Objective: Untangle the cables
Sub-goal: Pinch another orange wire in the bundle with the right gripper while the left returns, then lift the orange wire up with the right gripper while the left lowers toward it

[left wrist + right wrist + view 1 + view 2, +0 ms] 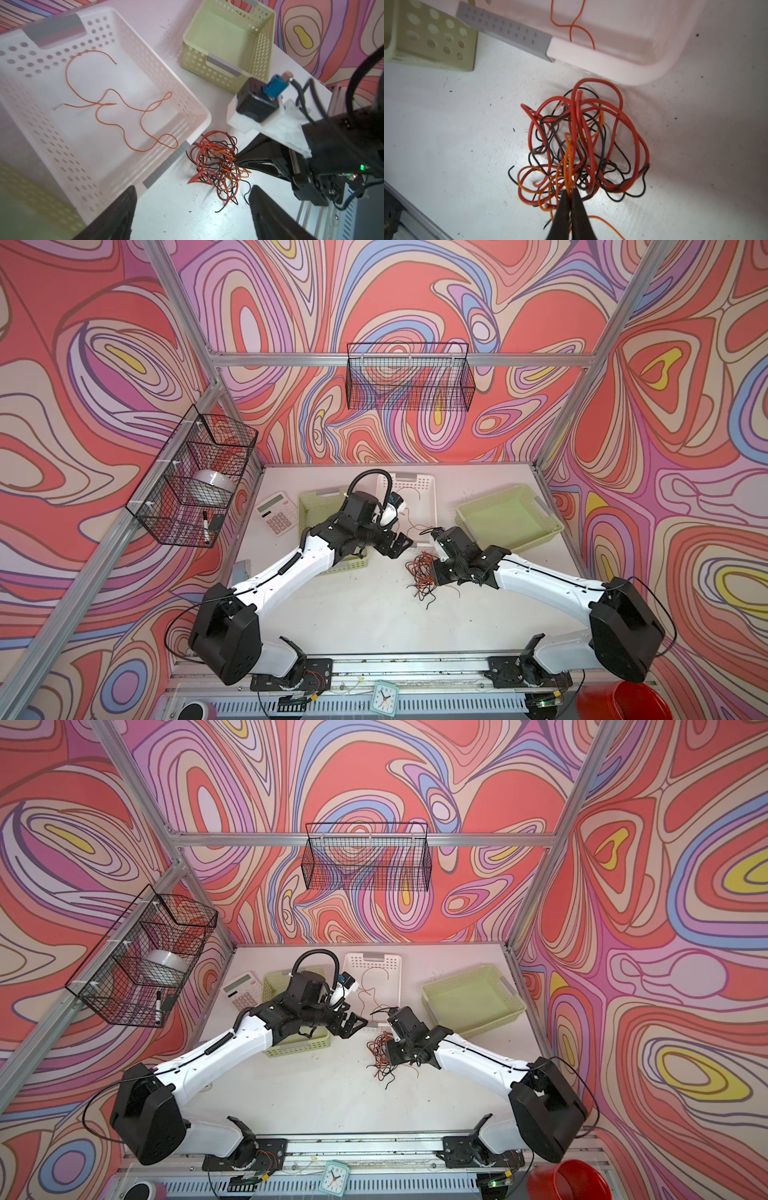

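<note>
A tangle of red, orange and black cables [583, 141] lies on the white table just in front of the white basket's corner, seen in both top views [423, 572] [381, 1052] and in the left wrist view [216, 164]. My right gripper [570, 190] is shut, pinching thin orange cable strands at the tangle's near edge. One loose orange cable [124, 108] lies spread inside the white basket [205, 120]. My left gripper [192, 189] hangs open over bare table next to the tangle and the basket, with nothing between its fingers.
A pale green basket [536, 539] stands at the back right. A second green basket [311, 497] sits under the left arm. A calculator [276, 512] lies at the back left. Wire baskets [409, 377] hang on the walls.
</note>
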You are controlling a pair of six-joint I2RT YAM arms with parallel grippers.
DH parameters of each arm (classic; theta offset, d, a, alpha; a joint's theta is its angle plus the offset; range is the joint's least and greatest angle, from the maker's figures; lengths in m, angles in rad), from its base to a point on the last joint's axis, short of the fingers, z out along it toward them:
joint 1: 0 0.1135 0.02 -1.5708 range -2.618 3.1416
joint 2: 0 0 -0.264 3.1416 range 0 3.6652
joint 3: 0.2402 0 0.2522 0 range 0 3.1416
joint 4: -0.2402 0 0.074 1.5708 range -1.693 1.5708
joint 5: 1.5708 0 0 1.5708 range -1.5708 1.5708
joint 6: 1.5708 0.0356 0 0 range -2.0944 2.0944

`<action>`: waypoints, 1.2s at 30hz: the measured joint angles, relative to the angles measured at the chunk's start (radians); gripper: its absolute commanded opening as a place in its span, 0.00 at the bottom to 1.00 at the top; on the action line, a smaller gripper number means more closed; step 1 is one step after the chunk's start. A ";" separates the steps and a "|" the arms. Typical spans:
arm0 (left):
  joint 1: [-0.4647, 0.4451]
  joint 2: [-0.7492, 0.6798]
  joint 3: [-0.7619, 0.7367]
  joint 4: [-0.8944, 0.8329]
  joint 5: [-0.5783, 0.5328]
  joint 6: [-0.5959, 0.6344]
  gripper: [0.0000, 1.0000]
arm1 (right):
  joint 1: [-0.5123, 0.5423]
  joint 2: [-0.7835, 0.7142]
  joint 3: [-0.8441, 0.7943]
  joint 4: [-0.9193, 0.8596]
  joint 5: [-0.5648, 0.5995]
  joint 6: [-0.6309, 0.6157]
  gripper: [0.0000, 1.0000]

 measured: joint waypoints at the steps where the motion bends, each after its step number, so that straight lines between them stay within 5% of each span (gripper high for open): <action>1: -0.011 0.001 -0.014 0.003 0.001 0.000 0.88 | 0.000 -0.010 0.002 -0.006 -0.001 -0.003 0.00; 12: -0.047 0.029 -0.073 0.113 0.044 -0.024 0.77 | 0.000 -0.162 0.064 -0.076 -0.003 -0.037 0.00; 25: -0.087 -0.034 -0.141 0.277 0.086 -0.031 0.75 | 0.000 -0.240 0.150 -0.071 0.000 -0.073 0.00; 36: -0.099 0.140 -0.128 0.401 0.016 -0.131 0.51 | 0.000 -0.272 0.150 0.060 -0.056 -0.021 0.00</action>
